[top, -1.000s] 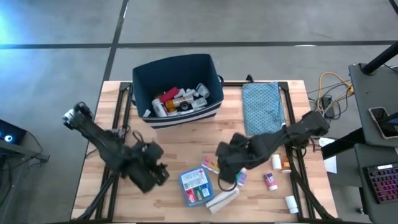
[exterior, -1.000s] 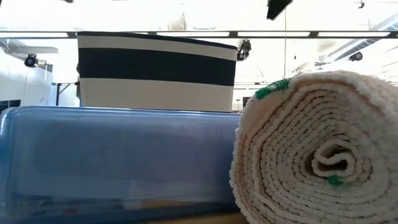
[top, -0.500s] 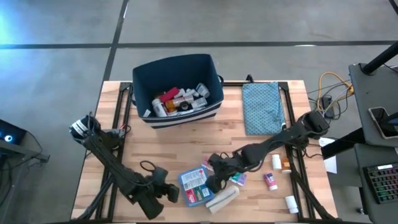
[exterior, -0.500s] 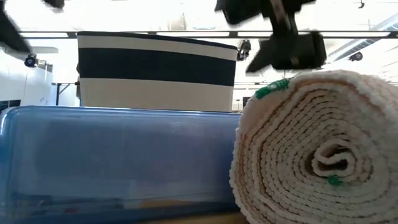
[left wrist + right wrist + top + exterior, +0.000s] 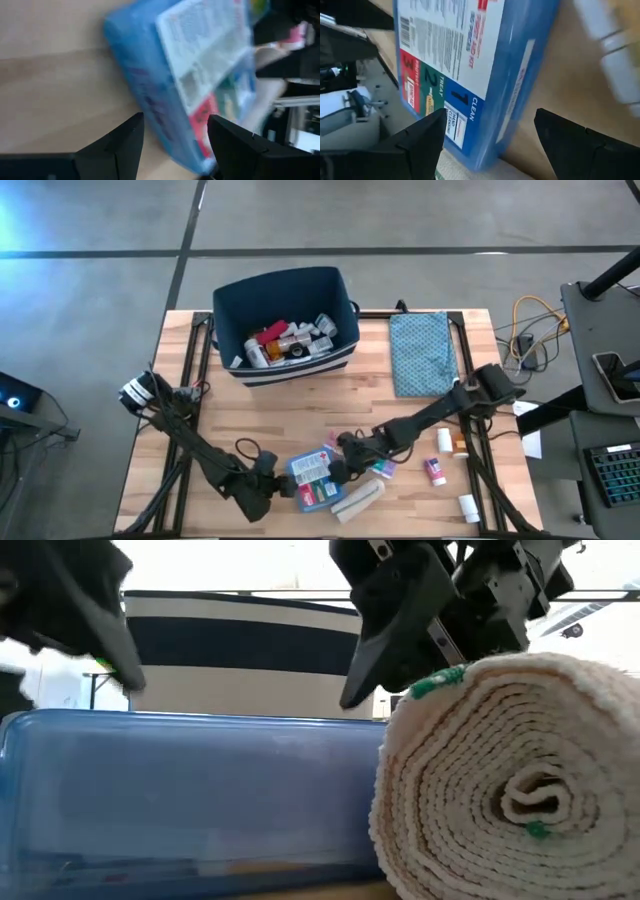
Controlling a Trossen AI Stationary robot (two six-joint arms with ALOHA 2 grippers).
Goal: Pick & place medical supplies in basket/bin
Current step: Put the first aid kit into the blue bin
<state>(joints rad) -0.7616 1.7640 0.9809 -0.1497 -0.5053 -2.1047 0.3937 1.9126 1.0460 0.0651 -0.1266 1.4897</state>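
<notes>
Flanking the blue first-aid box (image 5: pixel 314 478) from opposite ends: left gripper (image 5: pixel 270 488) low at one end, fingers (image 5: pixel 125 145) spread apart with the box's blue edge between them, no contact clearly visible; right gripper (image 5: pixel 347 470) at the other end, its fingers (image 5: pixel 427 137) likewise wide apart around a corner of the box (image 5: pixel 465 75), not clamped. Lying flat on the wooden table (image 5: pixel 280 410), label up, just beside the beige bandage roll (image 5: pixel 358 500). Scattered near the box toward the right arm: small pill bottles and tubes (image 5: pixel 434 470). Standing well beyond the box at the table's far edge: the navy bin (image 5: pixel 285 320), already holding several supplies. Beside the bin, the teal patterned pouch (image 5: pixel 420 352). Around the table, grey concrete floor (image 5: pixel 100 280); cables and equipment past the pouch.
</notes>
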